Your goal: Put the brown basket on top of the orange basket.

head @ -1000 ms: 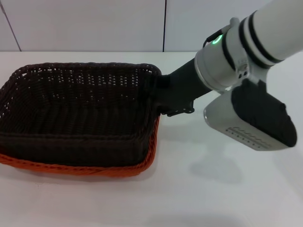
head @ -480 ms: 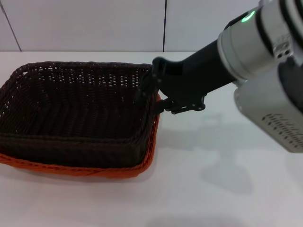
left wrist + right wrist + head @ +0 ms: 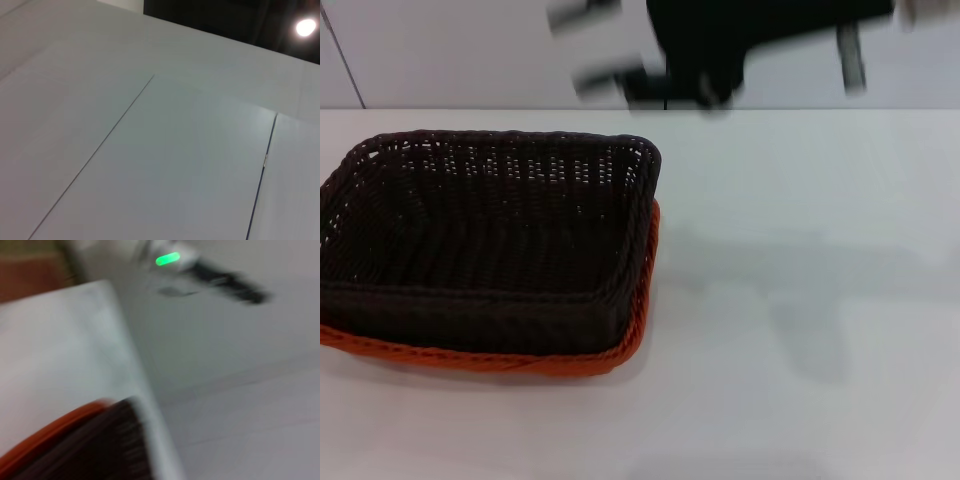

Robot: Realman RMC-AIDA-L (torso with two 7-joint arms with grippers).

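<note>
The brown basket [image 3: 490, 230] sits nested inside the orange basket [image 3: 638, 318] at the left of the white table, with only the orange rim showing along its near and right sides. My right gripper [image 3: 620, 60] is a blurred shape high above the table's far edge, well clear of both baskets and holding nothing that I can see. The right wrist view shows, blurred, a corner of the brown basket [image 3: 105, 450] and the orange basket's rim [image 3: 50, 432]. My left gripper is out of view; its wrist camera shows wall panels, a dark area and a bright lamp.
The white table [image 3: 800, 330] stretches to the right of the baskets. A white panelled wall [image 3: 470, 50] stands behind it. A blurred green light [image 3: 167, 259] on a dark part shows far off in the right wrist view.
My right gripper has come off the brown basket's right rim and risen fast up and back. The brown basket stays nested in the orange one.
</note>
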